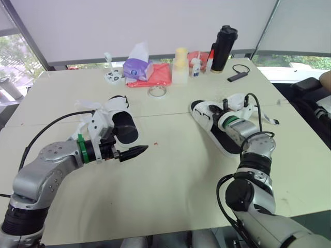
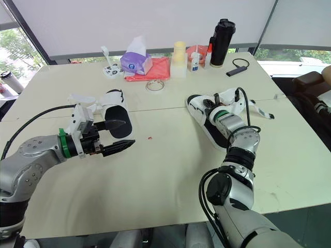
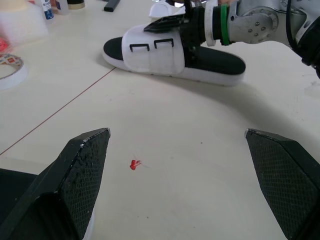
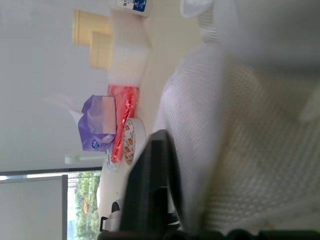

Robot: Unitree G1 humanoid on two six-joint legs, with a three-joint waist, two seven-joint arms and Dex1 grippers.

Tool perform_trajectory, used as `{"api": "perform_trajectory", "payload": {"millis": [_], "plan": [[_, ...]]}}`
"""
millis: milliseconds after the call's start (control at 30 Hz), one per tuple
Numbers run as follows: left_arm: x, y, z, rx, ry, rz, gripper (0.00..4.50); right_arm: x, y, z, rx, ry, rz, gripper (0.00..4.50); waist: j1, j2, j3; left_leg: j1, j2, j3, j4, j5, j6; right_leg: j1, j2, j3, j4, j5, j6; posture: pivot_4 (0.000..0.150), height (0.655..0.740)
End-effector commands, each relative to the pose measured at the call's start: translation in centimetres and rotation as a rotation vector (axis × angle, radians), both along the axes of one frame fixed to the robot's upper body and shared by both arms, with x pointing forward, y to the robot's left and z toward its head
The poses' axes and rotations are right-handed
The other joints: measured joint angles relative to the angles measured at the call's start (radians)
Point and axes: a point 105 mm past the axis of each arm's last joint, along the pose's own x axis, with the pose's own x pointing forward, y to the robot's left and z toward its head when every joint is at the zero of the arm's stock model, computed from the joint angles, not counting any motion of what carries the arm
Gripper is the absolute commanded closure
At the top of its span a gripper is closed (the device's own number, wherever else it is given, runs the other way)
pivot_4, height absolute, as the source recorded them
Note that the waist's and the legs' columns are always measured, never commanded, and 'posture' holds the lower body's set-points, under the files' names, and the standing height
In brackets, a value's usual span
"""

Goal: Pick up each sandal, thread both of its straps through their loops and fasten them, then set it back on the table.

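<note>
The right sandal [image 3: 155, 52] lies right of the tape roll [image 1: 158, 91]. My right gripper [image 3: 162, 25] reaches low onto its strap; I cannot tell whether it has hold. I judge threading is barely begun, so next the strap end needs feeding through its loop. The left sandal [image 2: 111, 99] lies left of the roll, with the left gripper [image 3: 177, 132] spread empty just beside it.

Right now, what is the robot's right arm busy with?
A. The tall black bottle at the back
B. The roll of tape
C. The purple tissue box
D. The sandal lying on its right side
D: the right gripper is down at the white strap of the sandal that lies on the robot's right.
</note>
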Motion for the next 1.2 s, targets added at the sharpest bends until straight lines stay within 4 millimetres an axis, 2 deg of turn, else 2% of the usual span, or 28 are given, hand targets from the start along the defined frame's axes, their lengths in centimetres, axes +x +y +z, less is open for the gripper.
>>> {"api": "perform_trajectory", "payload": {"millis": [33,200,333,567,700,933,1200], "plan": [[-0.3,-0.2,0.9,-0.003,-0.049,-0.009,0.0,0.0,0.2,2.1,-0.016,-0.084,0.019,4.45,0.001,0.0,0.0,0.0,0.0,0.0,0.0,0.0,0.0,0.0,0.0,0.0,0.0,0.0,0.0,0.15,0.74],[-0.2,-0.4,0.7,-0.006,-0.043,-0.017,0.0,-3.9,2.8,4.1,-0.198,-0.219,0.314,4.45,0.004,0.001,0.001,0.0,0.0,0.0,-0.002,0.0,0.0,-0.001,0.0,0.0,0.0,0.0,0.0,0.15,0.74],[-0.2,-0.6,0.7,-0.006,-0.038,-0.028,0.0,-7.3,4.5,5.0,-0.253,-0.284,0.551,4.45,0.002,0.002,0.001,-0.001,0.0,0.0,-0.002,0.0,0.0,-0.001,-0.001,0.0,-0.001,0.0,0.0,0.15,0.74],[0.1,-0.8,0.5,0.0,-0.035,-0.054,0.0,-12.8,6.5,4.3,-0.363,-0.275,0.987,4.45,0.004,0.001,0.001,0.0,0.0,0.0,-0.002,0.0,0.0,0.0,0.0,0.0,-0.001,0.0,0.0,0.15,0.74],[0.3,-1.1,0.4,-0.002,-0.037,-0.064,0.0,-14.9,7.2,2.8,-0.419,-0.197,1.158,4.45,0.007,0.001,0.001,0.0,0.0,0.0,-0.002,0.0,0.0,0.001,-0.001,0.0,-0.003,0.0,0.0,0.15,0.74],[0.2,-1.3,0.4,-0.004,-0.041,-0.069,0.0,-16.0,6.8,0.5,-0.439,-0.042,1.258,4.45,0.01,0.0,0.002,-0.001,0.0,0.0,-0.001,0.0,0.0,0.001,-0.001,0.0,-0.004,0.0,0.0,0.15,0.74],[0.1,-1.5,0.3,-0.003,-0.05,-0.064,0.0,-14.0,6.5,0.0,-0.437,0.028,1.187,4.45,0.011,0.0,0.002,-0.001,0.0,0.0,-0.001,0.0,0.0,0.001,-0.001,0.0,-0.005,0.0,0.0,0.15,0.74]]}}
